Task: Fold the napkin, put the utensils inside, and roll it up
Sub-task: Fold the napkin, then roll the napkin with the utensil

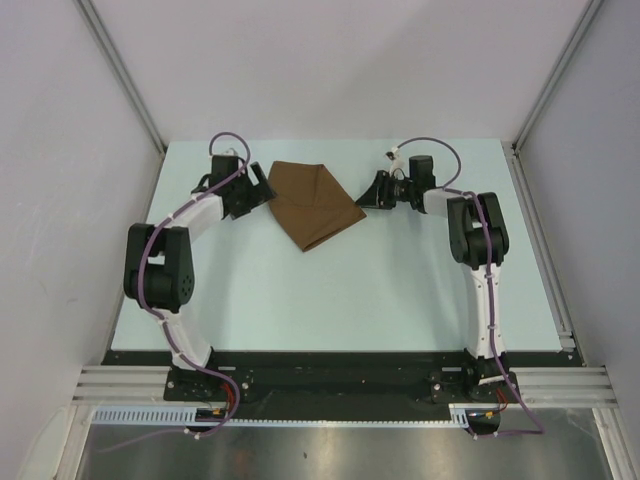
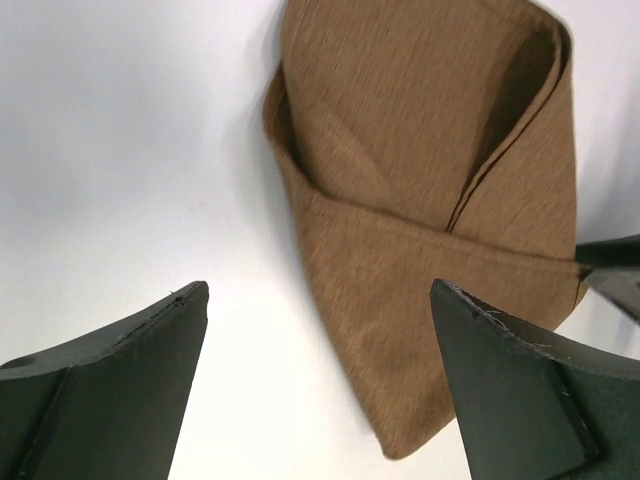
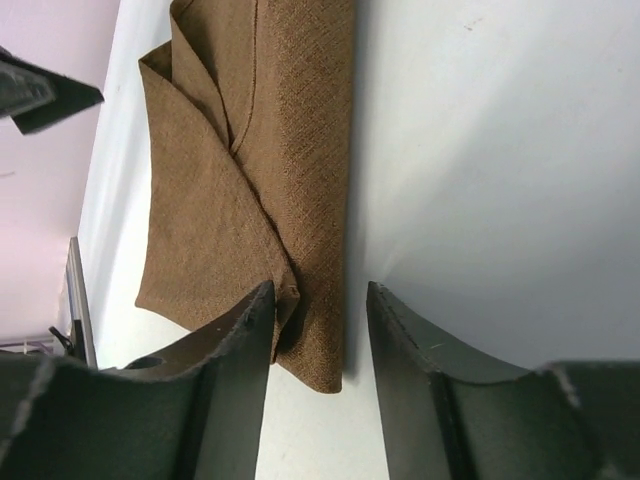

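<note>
L gripper: jaws spread wide, holding nothing. Its two dark fingers sit low in the left wrist view, one on each side. The napkin lies on the table ahead of them and partly btwn them. The cloth's pointed lower tip ends close to the finger on the right of that view. I can't tell if they touch.

R gripper: jaws part-way apart, not clamped on anything. The napkin's near corner lies in the gap, up against the finger on the left of the right wrist view. Bare tabletop shows btwn the cloth's straight edge and the other finger. I can't tell if it's real contact on the left side or just overlap.

Napkin itself is plain brown and folded into a rough pointed shape w/ layers stacked. One flap crosses diagonally over another, leaving a pocket-like opening along the fold.

From the top cam the napkin lies flat on the far-middle part of the pale table, right btwn the two grippers. L gripper is at its left edge, R gripper at its right corner. Each gripper's tip pokes into the edge of the other's wrist view. Both arms reach fwd from their bases at the near edge, elbows bent outward, w/ purple cables running along them.
</note>
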{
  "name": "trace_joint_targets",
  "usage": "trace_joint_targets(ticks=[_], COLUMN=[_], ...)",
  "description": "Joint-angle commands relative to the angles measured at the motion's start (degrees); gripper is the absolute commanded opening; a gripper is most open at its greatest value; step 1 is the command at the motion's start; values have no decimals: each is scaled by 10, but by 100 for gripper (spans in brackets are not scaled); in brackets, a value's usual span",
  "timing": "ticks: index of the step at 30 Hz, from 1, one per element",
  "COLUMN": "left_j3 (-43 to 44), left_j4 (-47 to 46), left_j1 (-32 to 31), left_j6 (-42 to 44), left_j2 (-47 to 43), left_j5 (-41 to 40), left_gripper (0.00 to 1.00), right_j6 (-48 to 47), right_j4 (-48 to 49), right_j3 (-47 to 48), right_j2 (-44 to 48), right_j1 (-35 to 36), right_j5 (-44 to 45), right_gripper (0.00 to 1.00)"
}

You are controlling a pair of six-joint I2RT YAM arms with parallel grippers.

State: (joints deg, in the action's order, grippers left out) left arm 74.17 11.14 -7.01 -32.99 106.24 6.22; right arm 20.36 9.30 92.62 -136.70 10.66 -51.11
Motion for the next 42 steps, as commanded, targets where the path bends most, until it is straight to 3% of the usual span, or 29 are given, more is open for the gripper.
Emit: trace_joint_targets(ticks=[1, 8, 11, 12, 15, 28, 34, 42], left_j3=[-28, -61, -75, -80, -104, -283, -341, -328], left_j4=[-20, -26, -29, -30, -35, -156, -310, -441], left_j1=[1, 1, 1, 1, 1, 0, -15, -45], left_j6=[-1, -1, -4, -3, -7, -73, -131, -204], left_j2=[-47, -76, -88, -92, -110, -179, -129, -11], left_j5=[4, 6, 3, 4, 0, 78, 176, 241], left_gripper=[96, 97, 98, 98, 98, 97, 81, 66], right_j6=[15, 13, 16, 21, 36, 140, 157, 168], right_j4=[1, -19, -28, -30, -21, 27, 42, 50], right_j3=[20, 20, 19, 16, -7, -234, -328, -346], right_j2=[-23, -23, -22, -21, -2, 145, 208, 211], right_j1=[3, 9, 10, 10, 11, 17, 30, 35], right_j5=[-10, -24, -31, -32, -22, 96, 142, 145], right_gripper=[44, 34, 23, 13, 0, 0, 0, 0])
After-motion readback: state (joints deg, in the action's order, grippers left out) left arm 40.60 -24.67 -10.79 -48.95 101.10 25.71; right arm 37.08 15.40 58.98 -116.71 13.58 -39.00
